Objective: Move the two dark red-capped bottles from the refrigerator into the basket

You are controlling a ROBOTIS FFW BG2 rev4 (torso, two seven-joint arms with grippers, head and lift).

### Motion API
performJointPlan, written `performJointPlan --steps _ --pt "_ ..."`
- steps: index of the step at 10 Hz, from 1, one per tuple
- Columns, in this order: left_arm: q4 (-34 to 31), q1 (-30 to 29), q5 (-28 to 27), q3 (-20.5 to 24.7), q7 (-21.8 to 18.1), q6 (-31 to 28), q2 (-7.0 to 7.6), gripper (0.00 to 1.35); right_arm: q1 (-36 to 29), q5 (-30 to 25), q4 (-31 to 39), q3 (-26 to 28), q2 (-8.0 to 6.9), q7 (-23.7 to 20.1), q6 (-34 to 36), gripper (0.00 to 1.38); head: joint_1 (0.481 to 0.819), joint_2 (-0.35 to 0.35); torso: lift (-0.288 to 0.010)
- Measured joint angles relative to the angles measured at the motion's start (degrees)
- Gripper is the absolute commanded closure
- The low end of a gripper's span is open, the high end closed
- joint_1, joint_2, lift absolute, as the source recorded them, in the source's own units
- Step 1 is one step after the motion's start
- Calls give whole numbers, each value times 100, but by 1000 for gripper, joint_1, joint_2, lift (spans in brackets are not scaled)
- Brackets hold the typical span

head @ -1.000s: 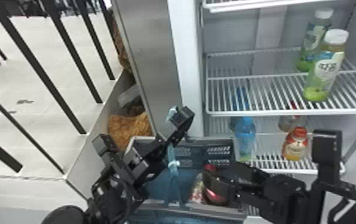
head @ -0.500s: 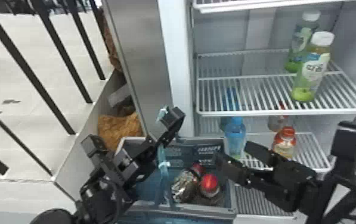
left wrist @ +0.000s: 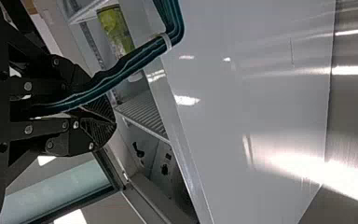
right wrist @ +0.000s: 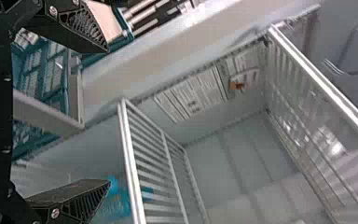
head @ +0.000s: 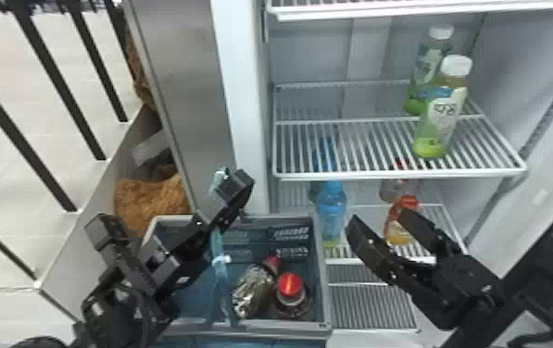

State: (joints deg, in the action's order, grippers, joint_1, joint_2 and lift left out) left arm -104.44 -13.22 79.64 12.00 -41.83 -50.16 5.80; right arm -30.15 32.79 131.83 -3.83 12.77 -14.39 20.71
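Near centre, inside the basket [head: 324,277]: both red-capped bottles [head: 290,289], side by side | near right, before the refrigerator [head: 242,83]: right gripper [head: 379,216] released, jaws spread | left, above the basket: left gripper [head: 238,185] clenched, blue strap [head: 222,287] running across it

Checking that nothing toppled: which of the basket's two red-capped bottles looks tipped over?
The left bottle in the head view: its silvery body stretches down-left from its cap. The right bottle stands cap-up.
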Motion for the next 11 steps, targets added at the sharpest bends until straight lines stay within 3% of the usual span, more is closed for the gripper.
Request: performJointPlan --steps 3,7,11 --pt "9 -17 -7 -3 0 -4 -7 1200 -822 -275 215 376 -160 182 -420 124 695 -30 -34" --pt "17 -38 8 -7 0 -4 -17 1200 -1711 -1120 779 798 -316 492 -796 125 695 -105 -34" --pt "17 -82 23 21 0 -2 -34 1200 -2192 -1744 517 996 -463 578 -1864 125 695 -165 -34"
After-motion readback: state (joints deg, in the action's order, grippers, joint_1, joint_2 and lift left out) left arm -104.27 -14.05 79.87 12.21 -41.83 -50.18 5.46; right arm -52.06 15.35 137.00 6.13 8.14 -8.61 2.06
